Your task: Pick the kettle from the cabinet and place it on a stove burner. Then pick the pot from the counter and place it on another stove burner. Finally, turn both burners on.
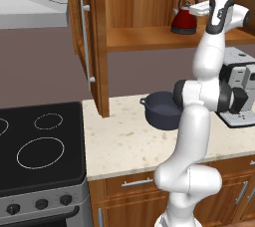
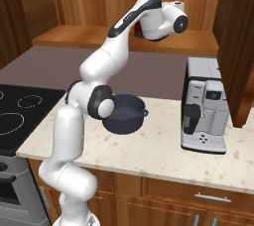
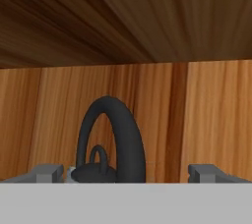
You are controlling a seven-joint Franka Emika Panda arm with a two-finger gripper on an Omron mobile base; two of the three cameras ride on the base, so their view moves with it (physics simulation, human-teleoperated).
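1. Two-finger pale gripper (image 3: pixel 127 173) stands with its jaws spread wide and nothing between them; in the hand view we see its tips flank the black arched handle (image 3: pixel 123 134), aligned, we judge, to close across the arch.
2. We find the small glossy red kettle (image 1: pixel 184 18) upright on the inner shelf of the open brown wood wall cabinet (image 1: pixel 144 37), the hand just beside it at shelf height.
3. We log the round dark blue-grey pot (image 2: pixel 128 116) on the beige speckled stone counter (image 1: pixel 124 141), lidless, partly behind the arm.
4. We note the black glass cooktop (image 1: pixel 69 121) carries thin white circles; the small burner (image 1: pixel 48 120) lies bare, free for the kettle.
5. We record a grey boxy coffee machine (image 2: pixel 204 105) on the counter, well apart from the pot.
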